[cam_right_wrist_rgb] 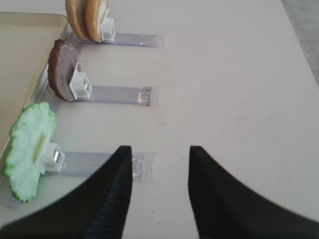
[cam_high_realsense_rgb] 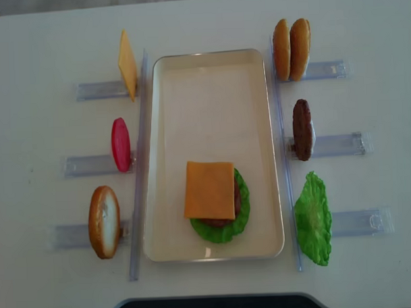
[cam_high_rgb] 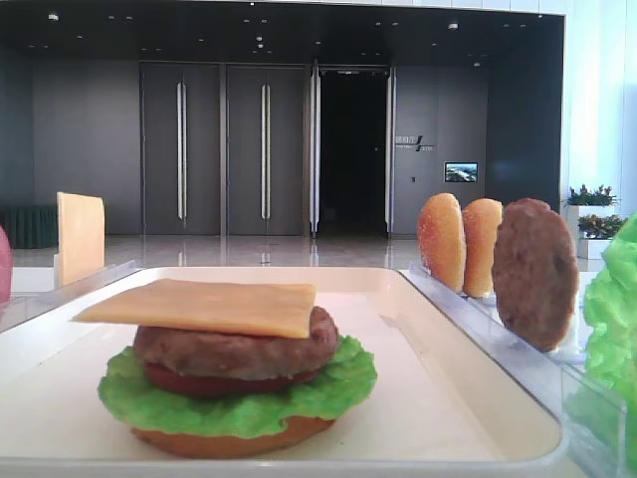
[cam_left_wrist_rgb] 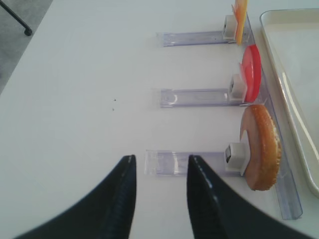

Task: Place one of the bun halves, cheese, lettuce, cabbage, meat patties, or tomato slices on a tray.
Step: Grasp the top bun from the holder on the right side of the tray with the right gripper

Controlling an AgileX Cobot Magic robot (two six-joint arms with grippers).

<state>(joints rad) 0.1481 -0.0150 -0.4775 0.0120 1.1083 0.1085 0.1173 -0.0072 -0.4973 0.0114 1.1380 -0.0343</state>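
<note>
On the tray (cam_high_realsense_rgb: 259,152), toward its near end, a stack is already built: a flat bottom bun, lettuce (cam_high_rgb: 239,393), a tomato slice, a meat patty (cam_high_rgb: 234,349) and a square of cheese (cam_high_realsense_rgb: 209,190) on top. Judging from that, the piece still missing is a domed top bun, so that is the likely step in hand.

A flat bottom bun (cam_left_wrist_rgb: 261,147) stands on edge in the nearest clear holder rack (cam_left_wrist_rgb: 189,163) on the left side of the table, just outside the tray's left rim. In the left wrist view it lies ahead and to the right of the left gripper (cam_left_wrist_rgb: 160,164), whose fingers stand apart with nothing between them; the gap points along the rack's clear rail rather than at the bun itself. Two domed top buns (cam_high_realsense_rgb: 291,49) stand together in the far rack on the right side.

The right gripper (cam_right_wrist_rgb: 160,154) hangs above the bare table beside the rack holding a spare lettuce leaf (cam_right_wrist_rgb: 30,149), its fingers also parted and empty, well apart from those far buns.

To do the step well, the right gripper should move to the far right rack until its fingers straddle a top bun's thin edge, close on the crust and flat face, lift straight up clear of the white clip (cam_left_wrist_rgb: 233,155), then lay it dome-up and centred on the cheese. How firmly the clip holds the bun is hard to tell from here.
</note>
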